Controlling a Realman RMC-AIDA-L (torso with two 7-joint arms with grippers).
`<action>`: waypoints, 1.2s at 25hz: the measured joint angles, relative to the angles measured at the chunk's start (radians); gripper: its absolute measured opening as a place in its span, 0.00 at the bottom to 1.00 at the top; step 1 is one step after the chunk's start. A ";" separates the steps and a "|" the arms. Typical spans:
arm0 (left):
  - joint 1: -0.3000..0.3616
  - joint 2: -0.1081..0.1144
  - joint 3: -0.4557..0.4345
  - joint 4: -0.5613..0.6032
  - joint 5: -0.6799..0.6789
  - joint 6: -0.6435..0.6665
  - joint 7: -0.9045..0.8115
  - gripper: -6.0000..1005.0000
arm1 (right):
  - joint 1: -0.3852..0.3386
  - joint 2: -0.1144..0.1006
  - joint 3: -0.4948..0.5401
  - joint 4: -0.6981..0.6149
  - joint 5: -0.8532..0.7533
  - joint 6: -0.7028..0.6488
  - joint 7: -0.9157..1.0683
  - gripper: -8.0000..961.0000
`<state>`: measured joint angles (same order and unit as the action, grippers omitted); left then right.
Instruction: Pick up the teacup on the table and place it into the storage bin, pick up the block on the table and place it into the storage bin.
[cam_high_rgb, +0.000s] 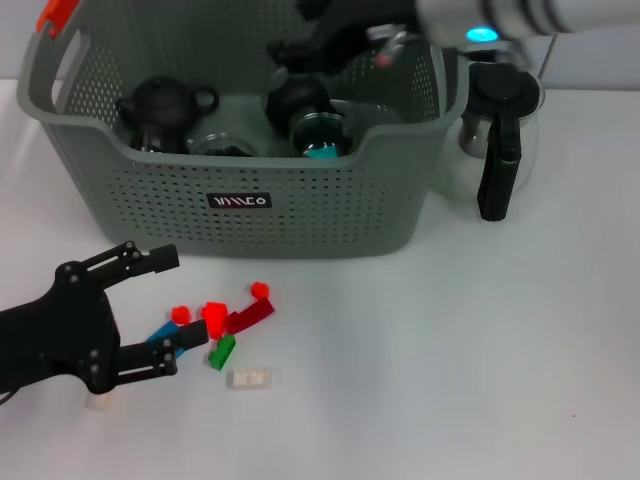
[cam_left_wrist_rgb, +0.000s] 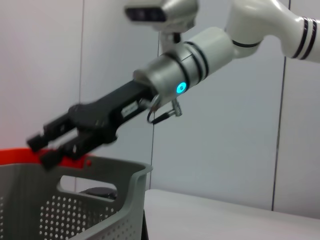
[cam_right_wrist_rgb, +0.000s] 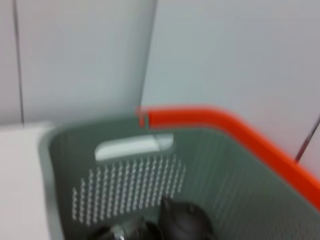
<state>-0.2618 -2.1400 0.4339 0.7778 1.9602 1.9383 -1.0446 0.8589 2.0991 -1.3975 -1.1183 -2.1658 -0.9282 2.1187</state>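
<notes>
So the bin (cam_high_rgb: 300, 200) sits at the far middle of the white table (cam_high_rgb: 480, 350), and it's already got stuff in it: a black teapot (cam_high_rgb: 165, 105) on the left, another dark pot (cam_high_rgb: 295, 100) toward the middle, and a dark teacup (cam_high_rgb: 322, 135) with something teal showing inside, just right of center. There's an orange clip (cam_high_rgb: 55, 15) on the bin's far-left handle.

The right gripper (cam_high_rgb: 300, 50) hangs over the bin's far right part, above that teacup. In the left wrist view its jaws look narrowly parted with nothing between them, just over the rim.

The left gripper (cam_high_rgb: 160, 310) is at the near left, well above the table, jaws spread wide and empty. Its fingertips point right at the pile of blocks.

The blocks lie in front of the bin, near-left of center: a couple of red ones (cam_high_rgb: 240, 315), a blue one (cam_high_rgb: 165, 335) right by the lower finger, a green one (cam_high_rgb: 222, 352), and a clear/white one (cam_high_rgb: 250, 378) nearest of all. All on the table, none gripped.

Off to the right of the bin stands a glass pitcher (cam_high_rgb: 500, 130) with a black handle.
</notes>
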 joint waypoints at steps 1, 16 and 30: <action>-0.002 0.000 0.000 0.001 0.000 0.006 0.000 0.84 | -0.054 0.000 0.003 -0.072 0.040 -0.021 -0.018 0.51; -0.050 0.009 0.008 0.075 0.017 0.004 -0.162 0.85 | -0.531 -0.004 0.316 -0.092 0.489 -0.633 -0.612 0.97; -0.093 -0.028 0.336 0.698 0.329 0.002 -0.719 0.85 | -0.440 -0.005 0.368 0.061 0.257 -0.681 -0.624 0.95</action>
<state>-0.3548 -2.1678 0.7703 1.4763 2.2888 1.9407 -1.7632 0.4187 2.0946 -1.0292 -1.0575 -1.9090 -1.6091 1.4944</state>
